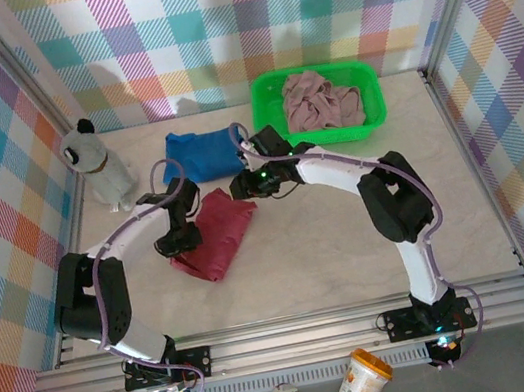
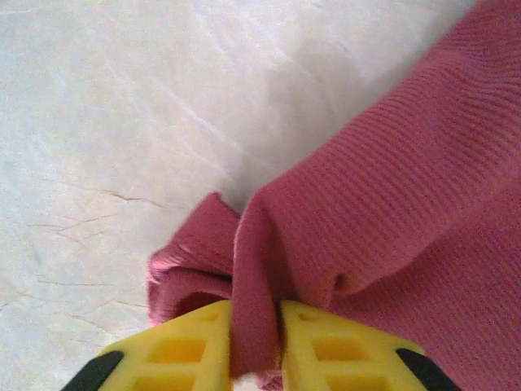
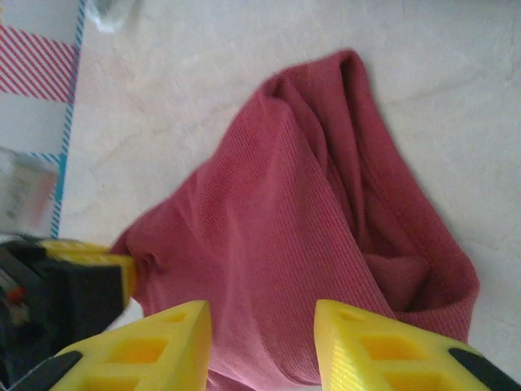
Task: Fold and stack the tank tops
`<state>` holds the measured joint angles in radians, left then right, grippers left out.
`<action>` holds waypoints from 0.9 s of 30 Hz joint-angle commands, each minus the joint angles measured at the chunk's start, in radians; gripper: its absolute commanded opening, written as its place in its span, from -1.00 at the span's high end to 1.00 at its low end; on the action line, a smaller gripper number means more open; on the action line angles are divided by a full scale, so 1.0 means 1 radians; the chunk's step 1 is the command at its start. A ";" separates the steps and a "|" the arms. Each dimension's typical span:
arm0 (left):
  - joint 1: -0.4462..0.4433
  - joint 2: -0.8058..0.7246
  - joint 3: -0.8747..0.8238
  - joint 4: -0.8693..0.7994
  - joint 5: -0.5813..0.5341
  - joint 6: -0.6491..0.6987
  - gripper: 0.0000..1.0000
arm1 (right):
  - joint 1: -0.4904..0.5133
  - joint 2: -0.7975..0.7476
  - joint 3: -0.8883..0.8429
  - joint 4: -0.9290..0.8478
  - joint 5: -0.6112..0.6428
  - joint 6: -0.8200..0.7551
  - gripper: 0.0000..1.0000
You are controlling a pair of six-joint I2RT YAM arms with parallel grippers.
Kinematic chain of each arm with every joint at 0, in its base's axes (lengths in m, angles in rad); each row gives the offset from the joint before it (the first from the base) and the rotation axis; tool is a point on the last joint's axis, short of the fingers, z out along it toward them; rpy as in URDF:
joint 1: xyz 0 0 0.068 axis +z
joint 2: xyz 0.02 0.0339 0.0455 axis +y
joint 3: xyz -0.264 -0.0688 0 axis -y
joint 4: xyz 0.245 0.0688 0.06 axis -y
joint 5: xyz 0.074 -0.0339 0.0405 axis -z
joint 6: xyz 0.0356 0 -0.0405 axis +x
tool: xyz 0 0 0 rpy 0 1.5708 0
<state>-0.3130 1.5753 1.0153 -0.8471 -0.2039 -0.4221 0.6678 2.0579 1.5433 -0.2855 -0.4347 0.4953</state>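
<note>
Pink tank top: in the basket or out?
In: the pink tank top lies crumpled, not folded, inside the green basket.

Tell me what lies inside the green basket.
A crumpled pale pink tank top lies inside the green basket. It covers most of the floor, so anything beneath it cannot be seen.

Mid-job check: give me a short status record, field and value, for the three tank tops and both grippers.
blue tank top: folded, flat on the table
dark red tank top: bunched and half folded, in front of the blue one
pink tank top: crumpled inside the green basket
left gripper: slightly open, around a fold of the dark red tank top
right gripper: open, fingers spread over the same garment
stack: not started, no top lies on another
</note>
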 commanded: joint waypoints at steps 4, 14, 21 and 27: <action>0.046 -0.066 0.023 -0.093 -0.001 -0.020 0.33 | 0.026 0.082 0.035 0.012 -0.027 -0.138 0.28; 0.046 -0.072 -0.043 -0.021 0.163 -0.059 0.00 | 0.045 0.148 0.036 -0.042 0.048 -0.195 0.31; 0.058 0.046 -0.031 0.017 0.094 -0.007 0.07 | 0.046 0.054 -0.083 -0.074 0.127 -0.180 0.31; 0.064 0.108 0.028 0.061 0.110 0.083 0.43 | 0.054 -0.053 -0.241 -0.037 0.065 -0.097 0.29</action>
<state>-0.2600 1.6539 1.0012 -0.8062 -0.0883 -0.4042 0.7090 2.0457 1.3575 -0.2878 -0.3538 0.3603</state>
